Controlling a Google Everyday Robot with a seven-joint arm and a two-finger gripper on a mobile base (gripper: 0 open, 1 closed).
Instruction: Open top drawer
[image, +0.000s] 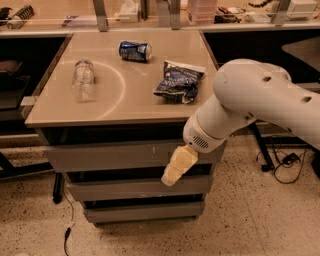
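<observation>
The top drawer (115, 156) is the widest grey front, just under the tabletop, with pale scratch marks right of centre. It sits flush and closed. My gripper (172, 175) is a cream-coloured piece at the end of the white arm (250, 105). It hangs in front of the right part of the cabinet, its tip at the lower edge of the top drawer front, over the dark gap above the second drawer (125, 189).
On the beige tabletop (135, 107) lie a clear plastic bottle (83, 79), a blue can (135, 51) and a dark snack bag (179, 81). A third drawer (140, 212) sits lowest. Cables (282, 162) lie on the speckled floor at the right. Dark shelving stands at the left.
</observation>
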